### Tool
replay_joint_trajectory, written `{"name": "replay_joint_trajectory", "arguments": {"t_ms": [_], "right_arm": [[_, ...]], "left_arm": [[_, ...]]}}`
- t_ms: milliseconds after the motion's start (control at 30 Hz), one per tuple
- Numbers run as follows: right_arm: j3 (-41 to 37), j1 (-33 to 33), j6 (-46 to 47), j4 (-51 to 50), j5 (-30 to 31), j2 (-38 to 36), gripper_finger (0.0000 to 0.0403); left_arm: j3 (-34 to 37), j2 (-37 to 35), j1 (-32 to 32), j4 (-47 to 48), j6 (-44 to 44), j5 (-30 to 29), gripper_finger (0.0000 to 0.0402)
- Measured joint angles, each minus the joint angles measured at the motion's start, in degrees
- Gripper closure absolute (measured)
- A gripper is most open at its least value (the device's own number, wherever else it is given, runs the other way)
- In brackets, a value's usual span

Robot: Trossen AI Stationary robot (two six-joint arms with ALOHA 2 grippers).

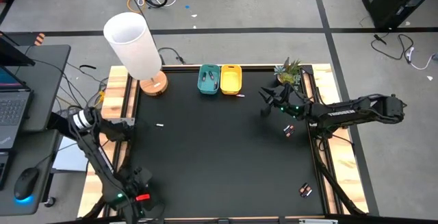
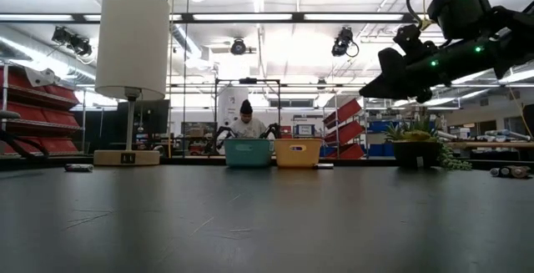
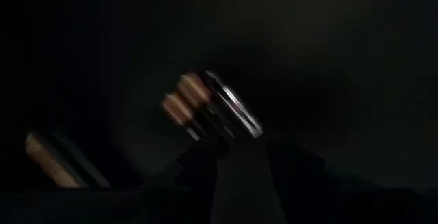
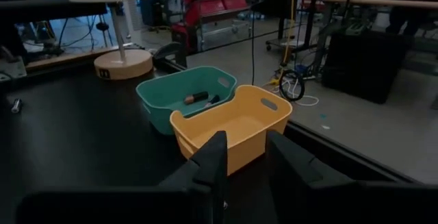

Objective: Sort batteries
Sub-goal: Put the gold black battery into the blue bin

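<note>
Right end effector [image 4: 243, 162], narrow and apparently empty, hovers near the yellow bin [image 4: 233, 125]. Left end effector [image 3: 239, 159]: state cannot be told. Risk: batteries [image 1: 288, 130] left behind unsorted.

Dark jointed arms, green indicator lights

1. White lettering is seen along the right arm [image 1: 342, 112] in the high view, but it cannot be read.
2. A small dark label is seen on the lamp base [image 4: 123, 64] in the right wrist view; nothing on it can be made out.
3. No other text, brand or number can be read.
</note>
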State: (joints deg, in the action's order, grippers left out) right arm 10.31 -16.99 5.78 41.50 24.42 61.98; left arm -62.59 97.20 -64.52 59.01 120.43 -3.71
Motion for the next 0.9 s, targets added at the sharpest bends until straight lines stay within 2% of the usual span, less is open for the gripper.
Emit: {"name": "replay_joint_trajectory", "arguments": {"t_ms": [400, 700, 900], "right_arm": [[0.0, 0.0, 0.2, 0.3, -0.1, 0.0, 0.0315], [0.0, 0.0, 0.2, 0.3, -0.1, 0.0, 0.0315], [0.0, 0.0, 0.7, 0.3, -0.1, 0.0, 0.0315]], "left_arm": [[0.0, -0.5, -0.6, 6.4, 10.5, 1.9, 0.0259], [2.7, -0.9, -0.6, 3.6, 11.6, 6.9, 0.0259], [2.8, -0.9, -0.6, 3.2, 11.6, 7.0, 0.0259]]}}
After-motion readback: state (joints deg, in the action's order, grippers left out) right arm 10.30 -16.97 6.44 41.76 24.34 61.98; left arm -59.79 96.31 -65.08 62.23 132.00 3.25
